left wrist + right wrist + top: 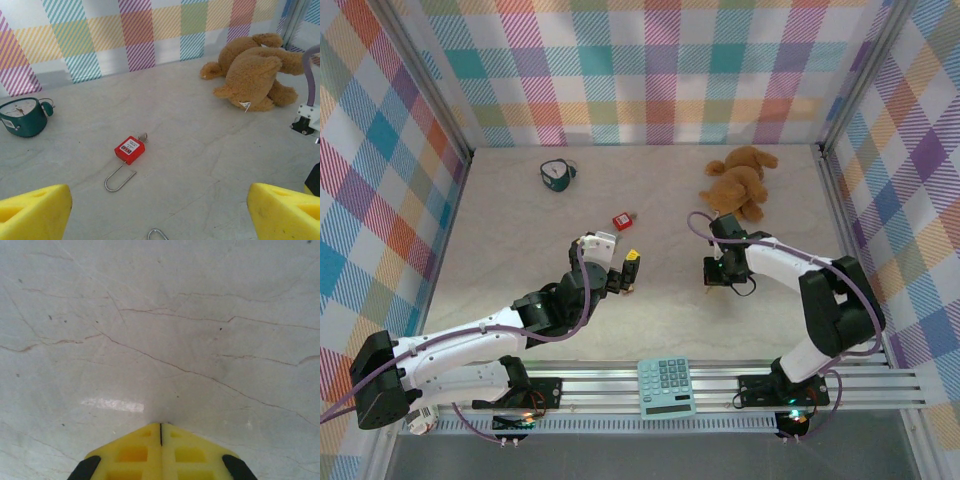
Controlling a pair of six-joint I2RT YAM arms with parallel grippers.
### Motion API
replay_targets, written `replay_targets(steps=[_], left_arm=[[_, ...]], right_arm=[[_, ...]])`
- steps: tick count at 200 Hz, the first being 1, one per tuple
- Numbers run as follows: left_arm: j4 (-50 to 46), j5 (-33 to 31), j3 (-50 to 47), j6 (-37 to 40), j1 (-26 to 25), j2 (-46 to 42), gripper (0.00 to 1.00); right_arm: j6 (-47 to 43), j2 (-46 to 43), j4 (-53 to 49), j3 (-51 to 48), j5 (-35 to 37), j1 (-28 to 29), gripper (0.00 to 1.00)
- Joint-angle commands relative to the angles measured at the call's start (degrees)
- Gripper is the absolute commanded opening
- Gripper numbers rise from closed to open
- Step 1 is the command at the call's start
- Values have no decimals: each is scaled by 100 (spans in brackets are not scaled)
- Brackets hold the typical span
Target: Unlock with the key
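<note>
Red padlock [129, 150] with steel shackle lies ahead of the released left tool [160, 215], right tool [160, 432] clenched empty, so centre on its body before closing.

Padlock [129, 150] red and silver; clock [22, 117] teal; plush bear [255, 75] tan; calculator [666, 387] pale teal; walls [150, 35] pastel plaid; table [210, 150] veined off-white; left fingers [30, 210] yellow

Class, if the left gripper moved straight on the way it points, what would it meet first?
Likely the plaid back wall, after passing over the red padlock; depth is unclear.
</note>
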Motion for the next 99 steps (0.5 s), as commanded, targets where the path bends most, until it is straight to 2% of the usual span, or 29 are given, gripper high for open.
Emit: replay_targets(steps=[1,31,45,60,78,99], left_arm=[[25,74,203,-96,66,-39,90],[86,117,213,-122,66,37,89],[97,144,232,-131,67,73,89],[95,163,238,-131,66,78,89],[57,166,251,-131,66,65,89],[0,149,248,-123,66,12,89]], right_arm=[[147,-314,62,-58,-67,-12,0],[210,-424,25,-86,-52,-15,0],[195,-261,-77,15,5,-11,14],[125,4,-154,131,-31,-16,24],[118,227,-128,194,-12,-16,28],[39,429,-133,290,-81,-17,28]])
